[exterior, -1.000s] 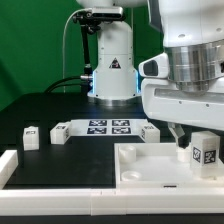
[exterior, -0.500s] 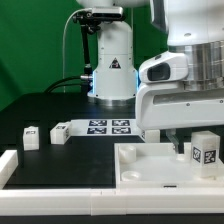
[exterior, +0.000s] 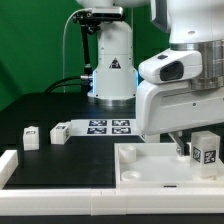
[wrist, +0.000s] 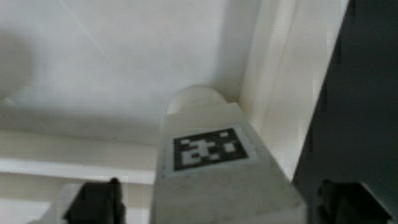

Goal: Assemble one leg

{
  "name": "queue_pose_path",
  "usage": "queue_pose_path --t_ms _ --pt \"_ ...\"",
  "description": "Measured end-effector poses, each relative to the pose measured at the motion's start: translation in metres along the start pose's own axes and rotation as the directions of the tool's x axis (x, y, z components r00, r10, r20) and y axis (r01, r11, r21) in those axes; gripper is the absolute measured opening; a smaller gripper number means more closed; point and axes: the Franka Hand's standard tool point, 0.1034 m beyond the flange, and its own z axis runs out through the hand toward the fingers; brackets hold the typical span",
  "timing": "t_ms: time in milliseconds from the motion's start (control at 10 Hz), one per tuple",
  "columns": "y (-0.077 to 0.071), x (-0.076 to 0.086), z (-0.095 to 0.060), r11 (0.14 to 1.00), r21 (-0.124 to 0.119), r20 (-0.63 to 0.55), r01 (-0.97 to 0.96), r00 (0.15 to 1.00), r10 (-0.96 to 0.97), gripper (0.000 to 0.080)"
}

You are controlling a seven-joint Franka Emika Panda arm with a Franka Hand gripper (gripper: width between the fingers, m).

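In the exterior view the hand's bulky white body is in plain view below the arm point(exterior: 185, 80), which fills the exterior view's right and is cut off at the top and side edges. Only a dark sliver of one finger shows below the hand's body. The wrist view is blurred and very close. The two dark fingers point(wrist: 98, 205) are cut off at the edge of that picture, but their tips can be seen.

The leg point(exterior: 205, 152), a stubby white post with a black-and-white square tag facing the camera, stands upright directly under the hand point(wrist: 222, 205). In the wrist view it rises between the two fingers. A thin pale gap shows on each side, so the fingers are spread apart around the leg rather than pressed on it. The leg stands at the near edge of a large white tray point(exterior: 150, 170). The tray's raised rim passes behind the leg in the wrist view.

Away from the hand, toward the exterior view's left, the marker board point(exterior: 105, 126) lies flat on the dark counter point(exterior: 40, 105). Further out stand two more small tagged posts point(exterior: 60, 131) point(exterior: 32, 135). A white block point(exterior: 8, 165) is cut off at the far edge. The arm's base point(exterior: 110, 60) stands behind the board.

The hand points straight down, low over the tray.
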Motion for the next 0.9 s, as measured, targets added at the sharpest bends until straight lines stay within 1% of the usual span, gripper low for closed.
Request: queue_pose_path --t_ms 100,200,400,600,700,900 --pt "0.0001 0.0 0.0 1.0 0.0 0.0 0.0 1.0 0.0 0.0379" --pt "0.0005 0.0 0.0 1.0 0.0 0.0 -0.001 1.0 0.001 0.029" --pt "0.0005 0.0 0.0 0.999 0.002 0.0 -0.049 0.999 0.049 0.029" --pt "0.0005 0.0005 -0.0003 0.962 0.003 -0.004 -0.272 0.962 0.272 0.029" --pt "0.0005 0.0003 -0.001 0.908 0.005 -0.022 -0.419 0.908 0.419 0.029" --pt "0.001 -0.0005 -0.0007 0.745 0.008 -0.025 -0.667 0.745 0.667 0.0291"
